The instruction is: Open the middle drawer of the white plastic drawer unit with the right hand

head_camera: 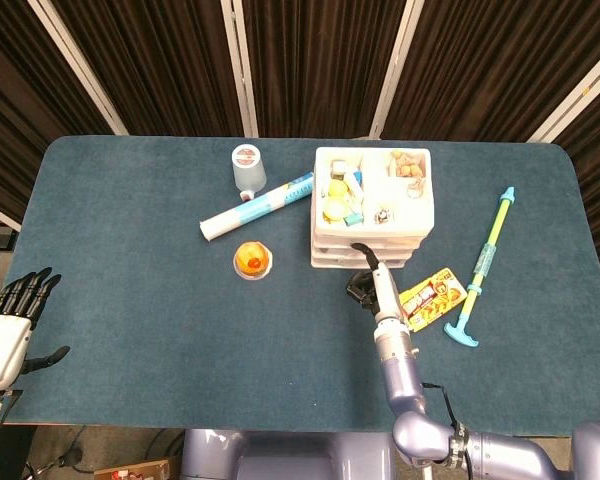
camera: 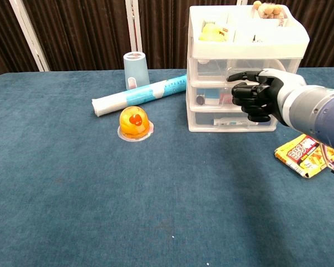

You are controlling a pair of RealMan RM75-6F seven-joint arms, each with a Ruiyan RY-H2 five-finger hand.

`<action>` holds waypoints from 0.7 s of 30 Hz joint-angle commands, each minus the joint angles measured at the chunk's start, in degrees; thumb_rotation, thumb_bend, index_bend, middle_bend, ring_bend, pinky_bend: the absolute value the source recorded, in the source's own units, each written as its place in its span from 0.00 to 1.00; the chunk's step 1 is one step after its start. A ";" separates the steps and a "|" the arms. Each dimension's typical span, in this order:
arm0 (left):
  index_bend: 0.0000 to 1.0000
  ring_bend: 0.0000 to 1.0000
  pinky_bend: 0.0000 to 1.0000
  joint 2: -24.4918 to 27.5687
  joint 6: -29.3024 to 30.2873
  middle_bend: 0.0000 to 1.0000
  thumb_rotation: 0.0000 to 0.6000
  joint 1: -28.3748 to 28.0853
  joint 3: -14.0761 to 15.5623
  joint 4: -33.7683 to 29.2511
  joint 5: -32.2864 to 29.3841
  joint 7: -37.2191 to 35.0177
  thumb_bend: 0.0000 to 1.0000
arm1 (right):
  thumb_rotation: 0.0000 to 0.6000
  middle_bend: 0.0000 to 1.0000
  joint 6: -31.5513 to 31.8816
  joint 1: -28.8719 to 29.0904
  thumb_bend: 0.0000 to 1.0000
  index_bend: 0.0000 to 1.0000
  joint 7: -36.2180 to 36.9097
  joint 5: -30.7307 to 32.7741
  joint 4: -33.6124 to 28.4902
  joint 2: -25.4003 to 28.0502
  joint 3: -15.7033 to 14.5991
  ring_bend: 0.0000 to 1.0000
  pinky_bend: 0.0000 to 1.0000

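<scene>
Nearest to us, our left hand [head_camera: 5, 330] hangs off the table's near left corner, fingers spread, holding nothing. On the blue table [camera: 72, 194] a yellow snack packet [camera: 305, 154] lies to the right; it carries print, but we cannot read it. Our right hand [camera: 259, 95] is up at the front of the white plastic drawer unit [camera: 246, 69], its dark fingers [camera: 246, 90] curled loosely toward the middle drawer [camera: 211, 95]. We cannot tell whether they touch the front or have hooked any handle, and nothing looks clamped yet. The drawer appears closed, flush with those above and below. The unit stands right of centre toward the table's far side, with an open top tray [head_camera: 420, 200] full of small items. Risks, as we judge them: the unit is light plastic and top-loaded, so a pull without a proper hook could drag the whole stack toward us or tip it, spilling the tray. The drawers sit close together, so fingers slightly high or low could catch the wrong one. A slipped grip could swing the hand down toward the snack packet. Left of the unit sit an orange jelly cup [camera: 135, 123], a rolled white tube [camera: 139, 95] with blue printing too small to read, and behind it a pale blue canister [camera: 136, 69]. At the far right lies a green and blue stick toy [head_camera: 486, 262].
</scene>
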 commanded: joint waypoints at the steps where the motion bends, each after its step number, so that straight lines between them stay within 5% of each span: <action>1: 0.02 0.00 0.09 0.04 0.06 0.00 1.00 -0.02 -0.01 0.00 0.08 -0.14 0.01 | 1.00 0.97 0.43 0.13 0.90 0.14 -0.32 -0.01 -0.37 -0.15 -0.17 0.97 1.00; 21: 0.03 0.00 0.09 -0.44 -0.08 0.00 1.00 -0.02 -0.30 0.21 -0.66 0.84 0.01 | 1.00 0.94 1.04 -3.16 0.86 0.17 0.33 -2.96 -3.71 1.97 -5.27 0.94 0.99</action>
